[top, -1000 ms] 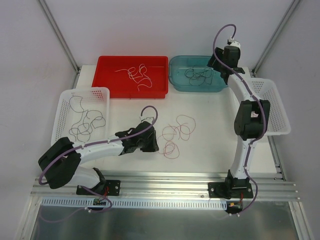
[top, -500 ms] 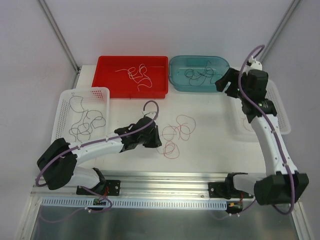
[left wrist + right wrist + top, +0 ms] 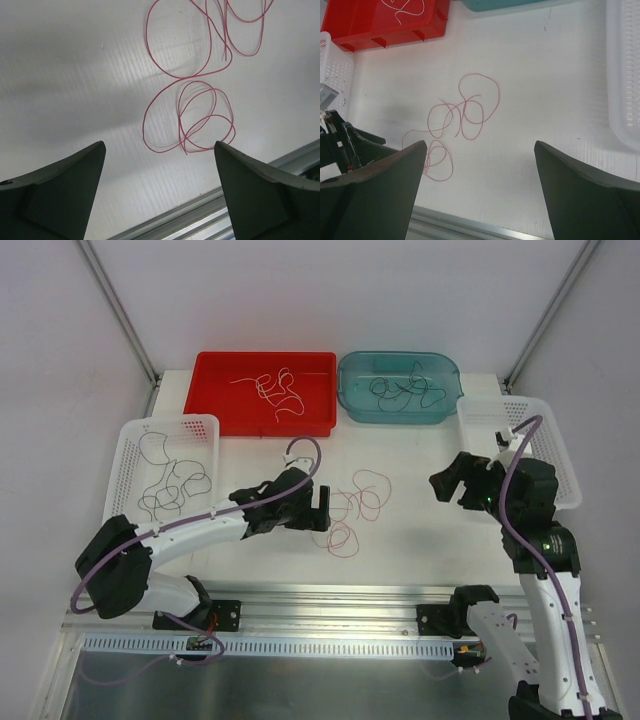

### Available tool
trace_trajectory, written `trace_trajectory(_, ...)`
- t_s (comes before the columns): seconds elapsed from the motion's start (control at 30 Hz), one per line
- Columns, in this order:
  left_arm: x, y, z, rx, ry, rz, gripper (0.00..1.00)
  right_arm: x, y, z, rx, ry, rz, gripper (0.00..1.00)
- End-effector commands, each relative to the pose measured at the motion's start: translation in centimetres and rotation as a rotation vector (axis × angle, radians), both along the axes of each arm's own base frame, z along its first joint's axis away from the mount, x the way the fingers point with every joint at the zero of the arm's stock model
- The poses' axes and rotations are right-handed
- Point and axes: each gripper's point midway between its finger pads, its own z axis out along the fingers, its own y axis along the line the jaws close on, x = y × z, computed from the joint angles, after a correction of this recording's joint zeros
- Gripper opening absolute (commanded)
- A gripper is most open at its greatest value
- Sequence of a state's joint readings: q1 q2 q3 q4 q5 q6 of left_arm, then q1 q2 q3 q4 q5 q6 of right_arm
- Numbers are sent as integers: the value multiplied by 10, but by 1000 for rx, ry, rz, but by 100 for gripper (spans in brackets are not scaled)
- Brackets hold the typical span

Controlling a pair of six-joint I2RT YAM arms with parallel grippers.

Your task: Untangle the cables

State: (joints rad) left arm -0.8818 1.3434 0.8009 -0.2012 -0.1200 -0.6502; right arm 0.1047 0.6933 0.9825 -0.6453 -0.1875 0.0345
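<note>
Left hand (image 3: 320, 510) hangs with fingers spread wide and empty, just left of the red-pink cables (image 3: 352, 508) lying loose on the counter (image 3: 420, 540). Their tangle runs slantwise, from small loops at the near end, by this hand, to larger loops farther back and right. Right hand (image 3: 452, 483), also spread and empty, sits well apart to the right, so the left seems better placed.

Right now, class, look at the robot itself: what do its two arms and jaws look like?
Both the left arm and right arm have white tubular links with chunky black joints. A thick purple hose runs along each. The jaws are dark, wedge-shaped and plain.
</note>
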Motion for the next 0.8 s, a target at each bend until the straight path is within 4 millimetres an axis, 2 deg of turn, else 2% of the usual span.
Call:
trace_trajectory(0.0, 16, -1, 10, 47, -36, 7, 96, -27, -4, -30, -38, 100, 14, 94)
trace_trajectory(0.07, 20, -9, 12, 45, -31, -14, 98, -35, -3, -37, -34, 108, 24, 94)
trace_trajectory(0.1, 21, -13, 4, 63, -13, -28, 99, -38, -3, -40, -34, 112, 24, 94)
trace_trajectory(0.13, 25, -18, 7, 62, -21, -41, 99, -41, -3, -42, -34, 117, 25, 94)
trace_trajectory(0.2, 28, -23, -4, 90, 0, -58, 99, -46, -4, -47, -31, 119, 24, 94)
trace_trajectory(0.33, 31, -42, -12, 89, 39, -109, 94, -53, -2, -54, -18, 133, 33, 94)
trace_trajectory(0.37, 30, -43, -22, 108, 63, -113, 93, -54, -1, -55, -14, 135, 34, 94)
trace_trajectory(0.43, 32, -47, -27, 114, 74, -112, 89, -57, 0, -60, -10, 145, 36, 94)
trace_trajectory(0.47, 32, -47, -36, 131, 89, -111, 88, -57, 0, -61, -6, 149, 37, 94)
trace_trajectory(0.6, 25, -55, -47, 144, 126, -128, 80, -59, 1, -65, 2, 158, 41, 94)
trace_trajectory(0.77, 3, -61, -67, 198, 163, -160, 72, -56, 2, -66, 2, 163, 41, 94)
